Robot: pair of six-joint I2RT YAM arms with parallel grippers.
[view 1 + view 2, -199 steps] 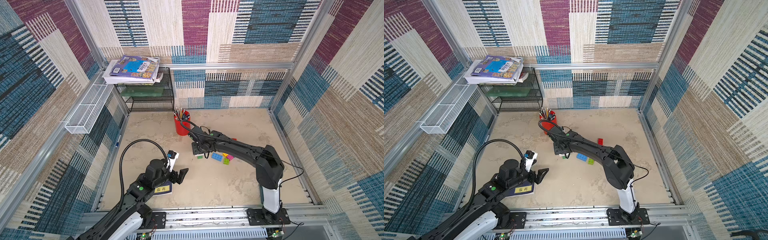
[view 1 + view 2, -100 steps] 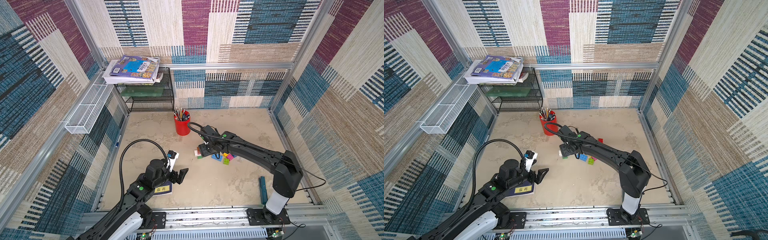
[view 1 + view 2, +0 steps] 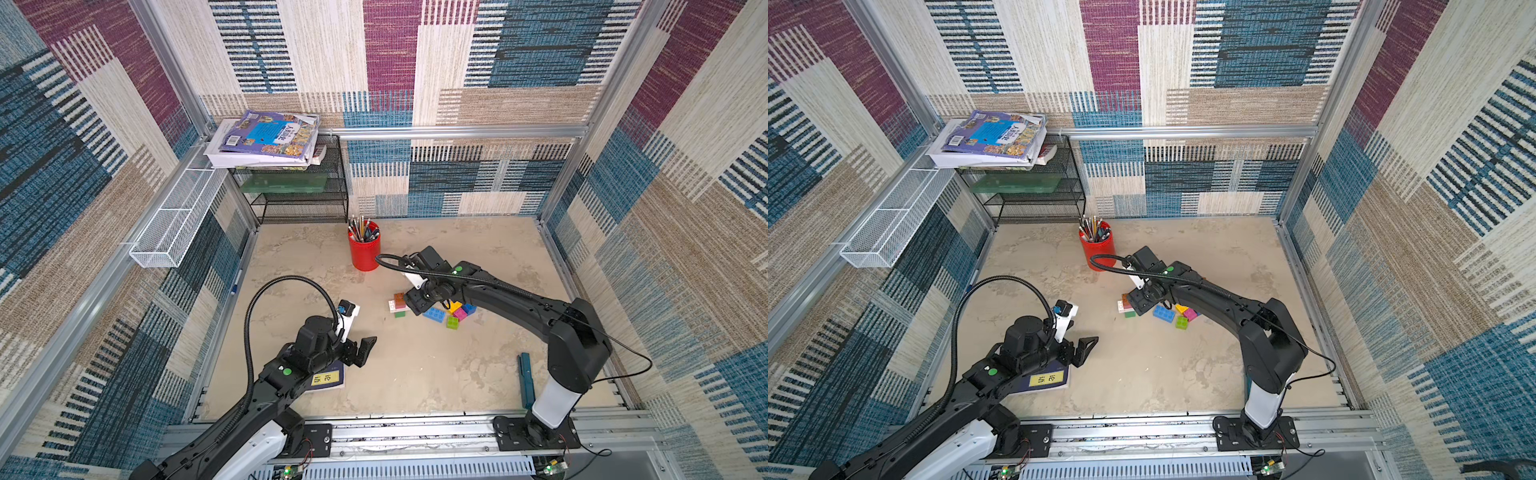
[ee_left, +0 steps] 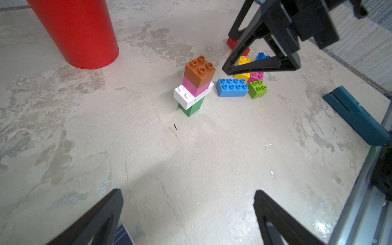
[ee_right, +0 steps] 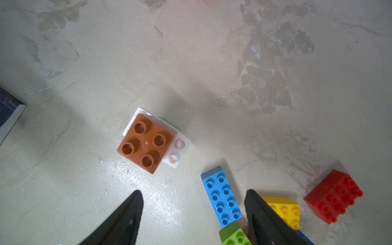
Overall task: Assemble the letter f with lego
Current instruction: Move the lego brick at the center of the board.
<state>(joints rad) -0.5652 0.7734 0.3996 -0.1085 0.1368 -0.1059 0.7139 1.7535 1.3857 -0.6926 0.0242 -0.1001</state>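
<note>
1. Mottled beige tabletop [image 3: 436,374] fills the floor of a cell with patterned walls. A red cup [image 3: 364,249] stands behind the work area.
2. The stack [image 4: 196,84] stands upright near the table's middle. It has green at the bottom, then a white oblong, then pink, with brown on top.
3. Loose lego lies just beside the stack: a blue brick [image 4: 231,87], lime brick [image 4: 257,89], yellow brick [image 4: 244,63] and pink brick [image 4: 255,76]. A red brick [image 5: 333,196] sits a little apart.
4. The right gripper [image 5: 193,197] hovers over the loose bricks, just beside the stack's top. Its jaws are apart and it holds nothing.
5. The left gripper [image 4: 187,193] is spread wide and empty over bare table, well apart from the lego.
6. The stack rests on one small green brick, and the white oblong overhangs it. A sideways sweep of the right fingers would likely tip it.
7. The lime brick sits close against the blue brick's end, with the yellow brick near. Closing on the blue brick could catch a neighbour or grip it skewed.
8. Pressing another brick onto the stack with nothing bracing it could topple it.
</note>
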